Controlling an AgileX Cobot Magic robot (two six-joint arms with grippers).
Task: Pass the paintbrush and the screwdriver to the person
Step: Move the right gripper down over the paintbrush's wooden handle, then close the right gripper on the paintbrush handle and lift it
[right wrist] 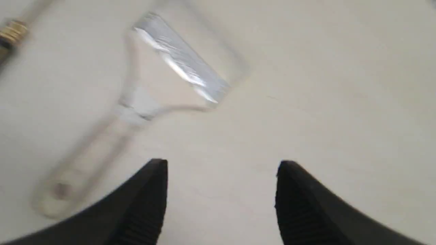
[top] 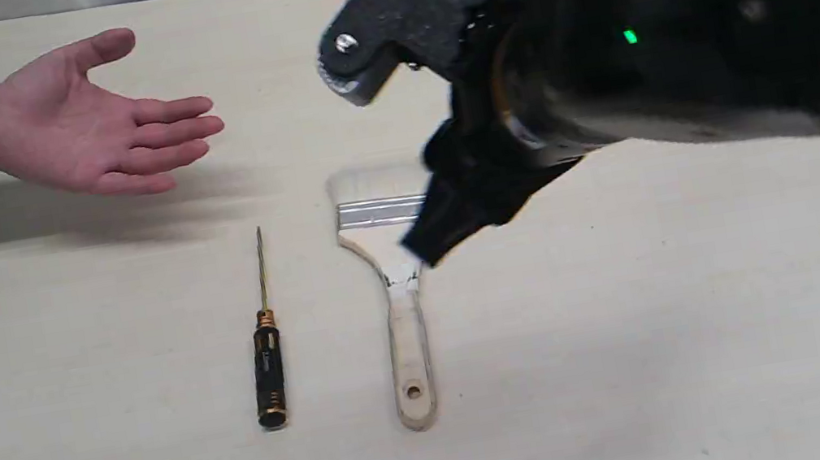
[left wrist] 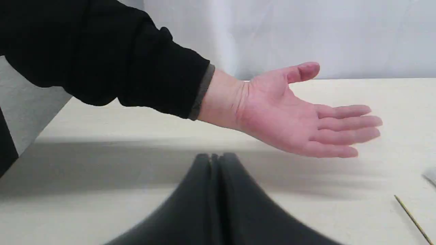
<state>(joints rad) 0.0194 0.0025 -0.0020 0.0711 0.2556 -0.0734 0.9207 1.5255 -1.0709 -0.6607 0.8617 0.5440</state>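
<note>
The paintbrush (top: 396,290) lies flat on the table, bristles away from me, handle hole toward the near edge; the right wrist view shows it blurred (right wrist: 143,102). Just left of it lies the screwdriver (top: 266,351), with its thin shaft tip (left wrist: 412,217) at the edge of the left wrist view. The person's open palm (top: 81,126) hovers at the far left, also plain in the left wrist view (left wrist: 299,115). My right gripper (top: 435,230) hangs open above the brush's right side, holding nothing (right wrist: 221,170). My left gripper (left wrist: 215,157) is shut and empty, out of the exterior view.
The pale wooden table (top: 679,319) stretches to the right and front of the tools. The right arm's bulky black body (top: 672,15) fills the upper right of the exterior view. A pale wall (left wrist: 306,34) rises behind the table's far edge.
</note>
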